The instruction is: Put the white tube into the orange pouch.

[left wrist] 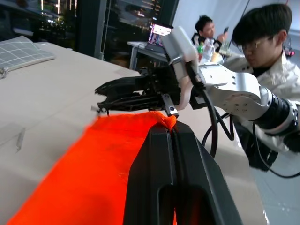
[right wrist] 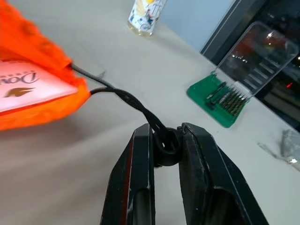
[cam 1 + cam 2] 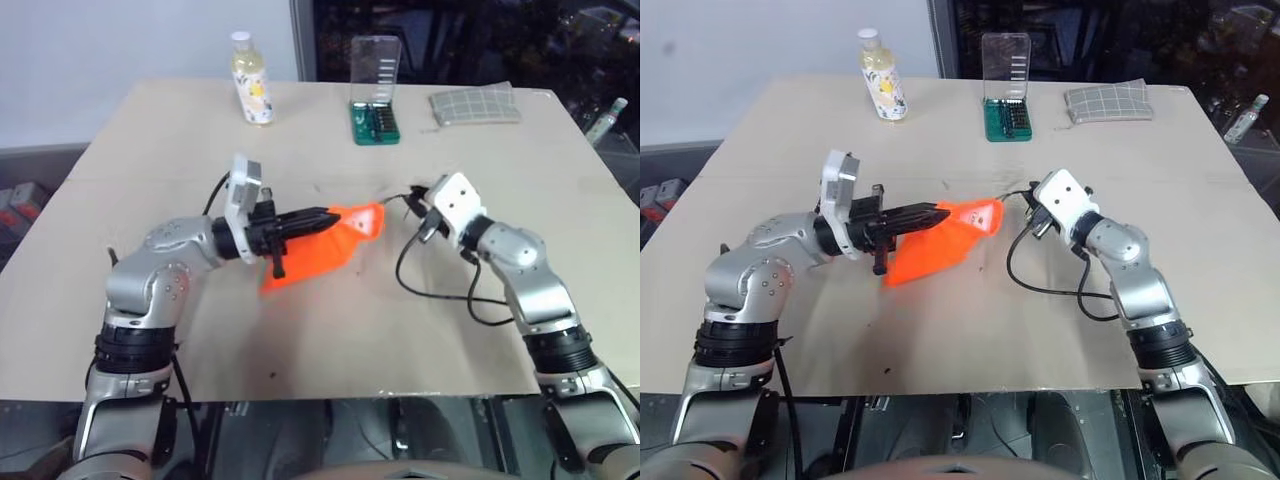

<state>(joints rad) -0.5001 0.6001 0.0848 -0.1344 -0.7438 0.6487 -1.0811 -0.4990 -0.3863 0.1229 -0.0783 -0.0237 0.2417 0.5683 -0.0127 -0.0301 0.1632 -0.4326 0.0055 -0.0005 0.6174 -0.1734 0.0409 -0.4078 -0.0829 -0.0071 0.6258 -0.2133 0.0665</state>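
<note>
- Two grippers are seen raised over a beige table (image 3: 330, 320), facing each other across the orange pouch (image 3: 315, 250).
- The left gripper (image 3: 328, 216) is pointed level toward the robot's right, and its black fingers are pressed together on the upper fabric of the orange pouch, which is held lifted while its lower end hangs toward the table.
- The white tube (image 2: 28, 89) is seen lying inside the open mouth of the orange pouch, with its printed face showing between the fabric edges.
- The right gripper (image 2: 165, 140) is closed on a black loop (image 2: 165, 143) at the end of a thin black cord (image 2: 117, 96); the cord is led back into the mouth of the pouch.
- In the head views the right gripper is placed just beside the pouch's open end, on the robot's right of it.
- A bottle (image 3: 250, 80) of yellowish liquid with a white cap is stood upright at the far edge of the table.
- A green bit case (image 3: 375, 95) with its clear lid raised is set to the right of the bottle.
- A grey gridded pad (image 3: 475, 105) is laid flat further to the right, well apart from the pouch.
- A person (image 1: 262, 42) is seen seated beyond the table in the left wrist view.
</note>
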